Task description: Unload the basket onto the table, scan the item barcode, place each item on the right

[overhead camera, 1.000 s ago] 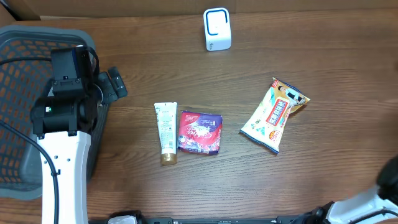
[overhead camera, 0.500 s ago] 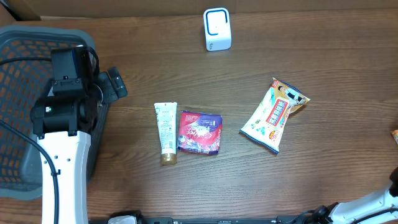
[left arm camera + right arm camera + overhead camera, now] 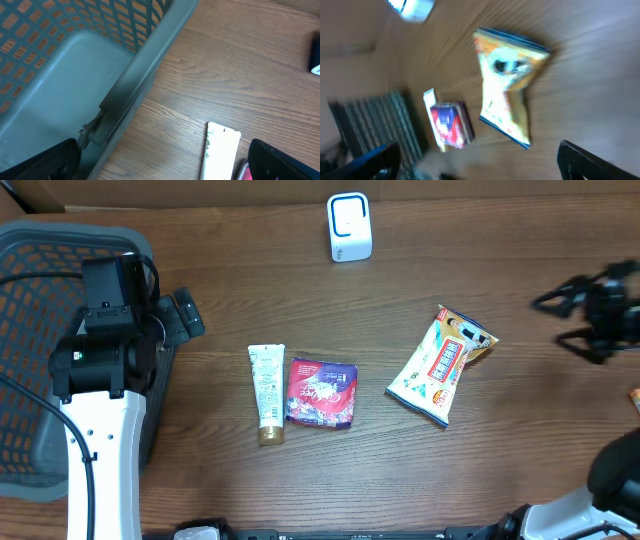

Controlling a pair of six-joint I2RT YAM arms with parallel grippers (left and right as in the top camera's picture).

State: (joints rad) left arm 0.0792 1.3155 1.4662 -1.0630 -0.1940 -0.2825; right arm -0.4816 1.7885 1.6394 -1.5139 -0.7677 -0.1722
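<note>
left gripper (image 3: 185,313): wide open and empty. It hangs by the basket (image 3: 40,290) wall, on the side facing the items.
left fingers (image 3: 42,162): I see one tip in each lower corner of the left wrist view. Between them are the basket rim, bare table (image 3: 240,65) and the tube.
tube (image 3: 266,392): the item nearest the left fingers. It lies flat ahead of them, close to one tip and clear of both.
pouch (image 3: 321,392): just beside the tube, on the side away from the left fingers. I can't tell whether the two touch.
right gripper (image 3: 560,320): jaws spread wide, nothing held, above the table. The opening faces the snack bag (image 3: 441,366).
right fingers (image 3: 592,160): tips sit in the two lower corners of the right wrist view, which is blurred.
snack bag: the item closest to the right fingers. It lies flat on the table ahead of the open jaws, near them but clear of both tips.
scanner (image 3: 349,227): upright at the far side of the table, well apart from both pairs of fingers. From the right fingers it lies beyond the snack bag.
barcode: I can't make one out on any item at this resolution.
</note>
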